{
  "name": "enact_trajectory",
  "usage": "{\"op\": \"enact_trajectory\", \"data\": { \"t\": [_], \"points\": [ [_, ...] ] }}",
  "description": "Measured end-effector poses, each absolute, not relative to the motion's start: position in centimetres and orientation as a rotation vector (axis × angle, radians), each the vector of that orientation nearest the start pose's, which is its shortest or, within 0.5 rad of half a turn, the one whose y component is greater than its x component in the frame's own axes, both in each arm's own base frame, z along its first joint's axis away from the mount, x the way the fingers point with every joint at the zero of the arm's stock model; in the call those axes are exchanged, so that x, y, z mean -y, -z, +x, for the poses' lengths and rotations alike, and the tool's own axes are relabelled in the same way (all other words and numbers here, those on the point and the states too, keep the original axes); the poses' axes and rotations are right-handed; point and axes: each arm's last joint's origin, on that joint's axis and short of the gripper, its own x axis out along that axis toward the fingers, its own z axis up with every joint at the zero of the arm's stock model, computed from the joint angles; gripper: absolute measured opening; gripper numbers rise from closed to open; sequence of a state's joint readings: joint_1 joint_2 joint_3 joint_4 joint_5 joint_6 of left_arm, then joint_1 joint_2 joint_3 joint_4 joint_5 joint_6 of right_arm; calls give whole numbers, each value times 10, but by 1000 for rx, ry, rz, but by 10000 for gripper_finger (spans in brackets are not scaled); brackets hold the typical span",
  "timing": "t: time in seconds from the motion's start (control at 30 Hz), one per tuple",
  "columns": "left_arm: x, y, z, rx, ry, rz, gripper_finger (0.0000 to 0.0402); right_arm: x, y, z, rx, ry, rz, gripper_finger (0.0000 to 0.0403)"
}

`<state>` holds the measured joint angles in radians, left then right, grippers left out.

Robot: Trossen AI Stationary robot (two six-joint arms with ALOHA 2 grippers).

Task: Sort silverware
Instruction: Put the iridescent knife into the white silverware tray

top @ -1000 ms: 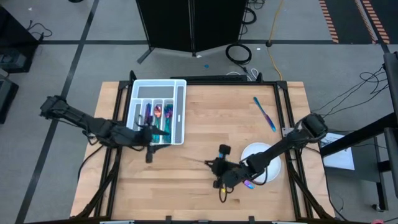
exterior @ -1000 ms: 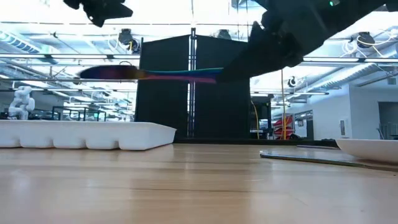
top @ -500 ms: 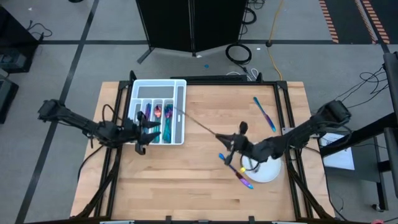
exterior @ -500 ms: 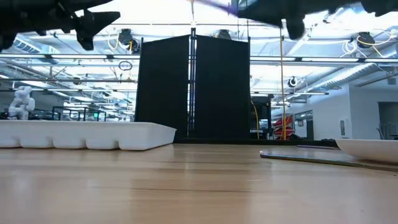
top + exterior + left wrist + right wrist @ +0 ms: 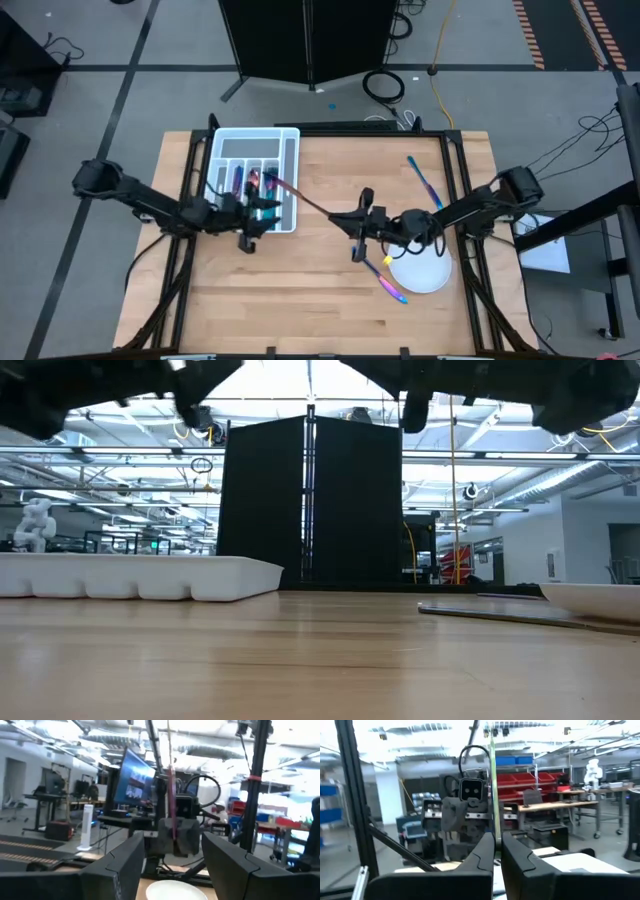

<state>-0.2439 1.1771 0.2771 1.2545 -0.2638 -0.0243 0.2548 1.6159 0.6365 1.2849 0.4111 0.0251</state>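
Two claws face each other over the bench (image 5: 320, 290). Right claw (image 5: 356, 222) pinches one end of a knife (image 5: 300, 198), so it can pass it. Left claw (image 5: 262, 208) waits half open by the tray (image 5: 291, 150).

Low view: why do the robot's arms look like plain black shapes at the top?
In the low view, bright ceiling lights sit behind the arms, so they show as dark silhouettes; the table below is evenly lit. In the left wrist view, the same lights glare white across the ceiling.
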Motion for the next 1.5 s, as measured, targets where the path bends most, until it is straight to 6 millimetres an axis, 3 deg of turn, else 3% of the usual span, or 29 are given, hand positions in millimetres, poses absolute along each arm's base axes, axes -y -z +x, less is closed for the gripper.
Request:
{"op": "enact_trajectory", "data": {
  "t": [0.2, 0.47, 1.5],
  "points": [
    [44, -235, 238, 375, -3, -93, 200, -67, -217, 306, 317, 129, 144, 0],
    [37, -242, 262, 389, 14, -80, 200, -67, -217, 306, 317, 129, 144, 0],
    [34, -263, 277, 437, 97, -53, 197, -66, -217, 307, 314, 90, 152, 0]
  ]
}}
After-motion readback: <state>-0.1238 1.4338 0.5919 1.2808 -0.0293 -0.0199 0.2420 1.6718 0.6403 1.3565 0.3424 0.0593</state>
